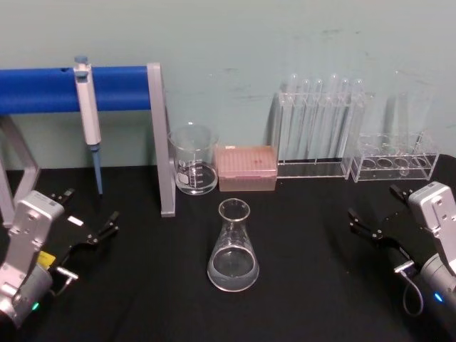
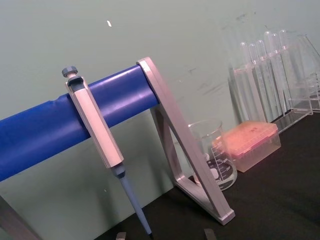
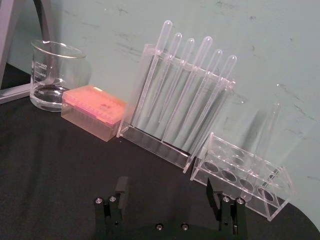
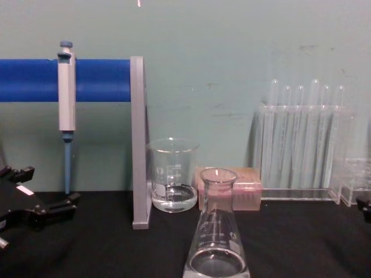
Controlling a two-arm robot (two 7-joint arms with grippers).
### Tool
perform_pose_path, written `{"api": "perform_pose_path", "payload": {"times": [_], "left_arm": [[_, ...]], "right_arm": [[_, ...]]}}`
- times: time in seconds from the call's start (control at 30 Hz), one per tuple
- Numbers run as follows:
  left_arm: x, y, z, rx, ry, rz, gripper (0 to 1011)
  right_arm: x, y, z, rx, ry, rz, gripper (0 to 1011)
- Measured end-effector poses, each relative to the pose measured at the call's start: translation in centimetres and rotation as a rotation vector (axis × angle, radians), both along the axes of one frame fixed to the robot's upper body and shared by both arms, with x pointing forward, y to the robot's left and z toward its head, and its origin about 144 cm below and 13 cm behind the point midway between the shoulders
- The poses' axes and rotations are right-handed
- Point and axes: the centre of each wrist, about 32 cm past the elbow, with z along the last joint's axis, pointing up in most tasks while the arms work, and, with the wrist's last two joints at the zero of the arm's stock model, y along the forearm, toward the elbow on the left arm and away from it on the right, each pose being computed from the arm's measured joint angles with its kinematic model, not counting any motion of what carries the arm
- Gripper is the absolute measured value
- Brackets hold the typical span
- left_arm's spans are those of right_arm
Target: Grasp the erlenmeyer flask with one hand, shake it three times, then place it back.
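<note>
Flanking flask (image 1: 233,249), left gripper (image 1: 89,211), right gripper (image 1: 374,205), spread

You are seeing a clear conical glass flask (image 1: 232,249) gleaming glossy on a matt black table surface (image 1: 313,285); at eleven o'clock, a grey metal post (image 1: 161,142) is looking smooth and dull.

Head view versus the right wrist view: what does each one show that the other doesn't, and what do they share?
Head view, not the right wrist view: the flask upright at centre, the pipette hanging on the blue bar, and the left gripper, open, at the left.

Right wrist view, not the head view: no new thing; it looks out between the right gripper and its open fingers.

Both: the beaker, the pink tip box, the tube rack, the small rack and the right gripper.
</note>
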Motion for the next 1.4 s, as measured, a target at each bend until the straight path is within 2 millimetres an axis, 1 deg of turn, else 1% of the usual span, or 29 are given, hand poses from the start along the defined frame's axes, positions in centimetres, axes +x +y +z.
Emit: {"api": "perform_pose_path", "payload": {"times": [1.03,1.4], "left_arm": [[0.0,0.0,0.0,0.0,0.0,0.0,1001],[0.0,0.0,0.0,0.0,0.0,0.0,1001]], "right_arm": [[0.0,0.0,0.0,0.0,0.0,0.0,1000],[-0.3,-0.53,0.47,0.01,0.022,0.023,1000]]}}
